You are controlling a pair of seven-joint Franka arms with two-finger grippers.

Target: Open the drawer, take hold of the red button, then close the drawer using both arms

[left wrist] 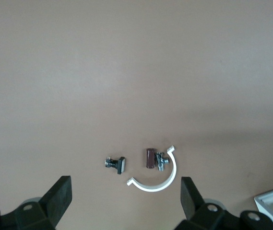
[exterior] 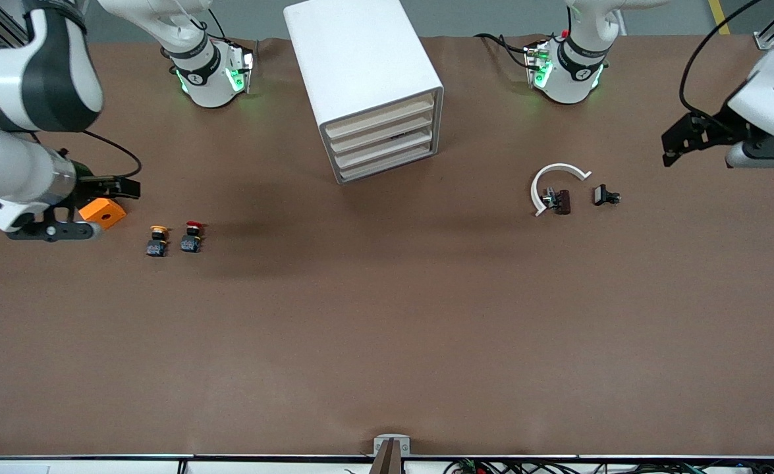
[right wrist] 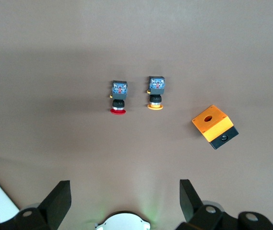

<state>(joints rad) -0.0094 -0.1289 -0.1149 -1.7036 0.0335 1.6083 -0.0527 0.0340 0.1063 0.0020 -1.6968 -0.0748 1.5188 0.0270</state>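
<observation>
Hovering wide-jawed: left pincer (left wrist: 125, 199), right pincer (right wrist: 124, 201); button (right wrist: 118, 97) shows no readable writing.

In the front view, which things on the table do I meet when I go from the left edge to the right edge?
Orange box → yellow button → red button → cabinet → white curved piece → brown part → small black part.

Matt brown table (exterior: 387, 329); smooth white plastic-looking cabinet (exterior: 354, 52); glossy red-capped button (exterior: 192, 237)
</observation>
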